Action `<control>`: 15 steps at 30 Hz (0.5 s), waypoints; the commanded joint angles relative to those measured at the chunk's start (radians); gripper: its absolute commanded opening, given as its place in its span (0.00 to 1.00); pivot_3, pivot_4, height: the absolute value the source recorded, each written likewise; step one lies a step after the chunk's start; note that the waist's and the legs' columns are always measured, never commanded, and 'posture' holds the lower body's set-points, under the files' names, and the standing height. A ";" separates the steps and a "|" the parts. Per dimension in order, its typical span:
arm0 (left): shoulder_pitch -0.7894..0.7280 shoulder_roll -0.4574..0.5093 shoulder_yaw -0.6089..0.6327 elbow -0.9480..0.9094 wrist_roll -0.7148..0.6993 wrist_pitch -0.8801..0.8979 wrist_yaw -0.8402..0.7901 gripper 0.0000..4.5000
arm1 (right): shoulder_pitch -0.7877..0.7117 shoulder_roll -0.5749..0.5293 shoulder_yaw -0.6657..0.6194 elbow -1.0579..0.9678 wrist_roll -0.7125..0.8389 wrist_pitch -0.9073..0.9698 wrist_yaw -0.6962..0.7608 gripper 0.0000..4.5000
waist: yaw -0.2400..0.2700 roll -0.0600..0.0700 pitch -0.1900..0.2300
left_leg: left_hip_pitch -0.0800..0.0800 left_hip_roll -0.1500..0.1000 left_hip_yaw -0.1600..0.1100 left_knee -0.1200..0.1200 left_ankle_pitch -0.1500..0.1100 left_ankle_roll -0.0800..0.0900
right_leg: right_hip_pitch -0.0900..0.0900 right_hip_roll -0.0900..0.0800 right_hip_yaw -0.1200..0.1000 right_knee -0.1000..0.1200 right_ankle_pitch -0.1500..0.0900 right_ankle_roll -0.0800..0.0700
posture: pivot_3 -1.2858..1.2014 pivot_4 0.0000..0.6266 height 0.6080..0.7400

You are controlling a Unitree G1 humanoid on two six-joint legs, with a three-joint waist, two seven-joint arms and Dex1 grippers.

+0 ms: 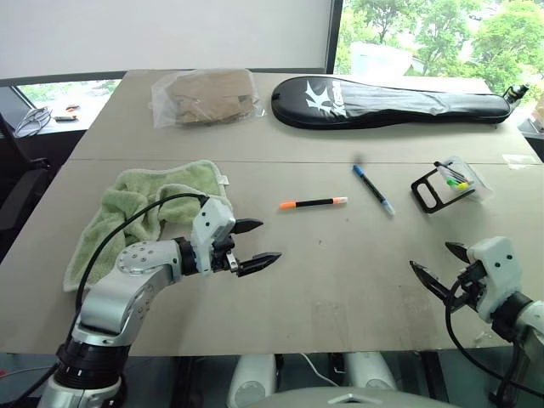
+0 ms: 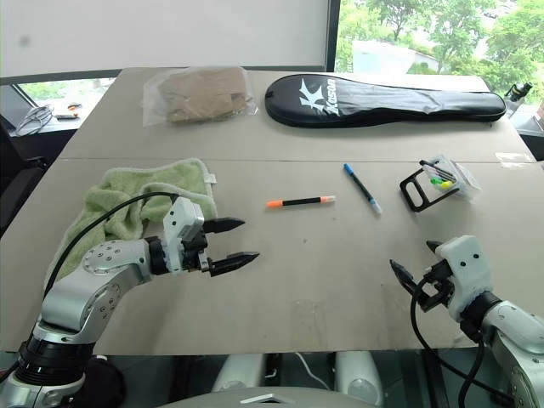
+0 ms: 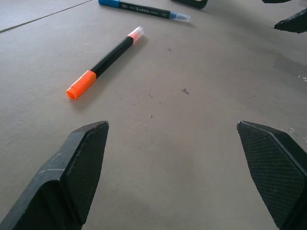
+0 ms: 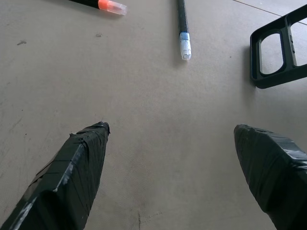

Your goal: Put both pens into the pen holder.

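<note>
Left claw: the left claw (image 1: 255, 244) is hovering over the desk (image 1: 340, 280) just beside the green towel (image 1: 140, 208), its two black fingers standing wide apart and gripping nothing.
Right claw: the right claw (image 1: 440, 268) is hanging over the near right part of the desk, fingers likewise spread wide and empty — well apart from both pens.
Black pen: the black pen with the orange end (image 1: 314, 203) is lying flat near the middle of the desk, orange end pointing toward the towel, pale tip toward the blue pen; it is sitting ahead of the left claw, not touching it.
Blue pen: the blue pen (image 1: 373, 189) is lying flat at a slant just beside the black pen's pale tip, between that pen and the pen holder, touching neither.
Pen holder: the pen holder (image 1: 450, 184) — a clear box with a black loop frame — is resting on the right side of the desk, with yellow-green markers (image 1: 456, 180) showing inside it.
Far side of desk: a long black racket bag (image 1: 391, 101) is lying along the far edge, and a clear plastic bag with brown contents (image 1: 206, 96) is sitting to its left.
</note>
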 commanded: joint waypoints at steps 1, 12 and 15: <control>-0.005 -0.008 -0.008 -0.050 0.000 -0.038 -0.001 1.00 | -0.082 0.000 0.057 -0.043 -0.016 0.049 -0.062 0.98 | 0.000 0.000 0.000 | 0.000 0.000 0.000 0.000 0.000 0.000 | 0.000 0.000 0.000 0.000 0.000 0.000 | 0.52 0.24 1.00; -0.040 -0.063 -0.042 -0.120 -0.007 -0.090 0.019 1.00 | -0.924 -0.004 0.344 0.306 0.019 0.691 -0.209 0.98 | -0.004 -0.001 0.000 | -0.002 -0.002 0.000 0.000 0.000 0.000 | -0.003 0.001 0.001 0.000 0.005 -0.007 | 0.52 0.24 1.00; -0.044 -0.061 -0.043 -0.129 -0.001 -0.091 0.026 1.00 | -1.133 0.042 0.411 0.548 -0.015 0.769 -0.226 0.98 | -0.008 -0.001 -0.001 | -0.002 -0.002 0.002 0.000 0.000 0.000 | -0.003 0.001 0.001 0.000 0.005 -0.007 | 0.52 0.24 1.00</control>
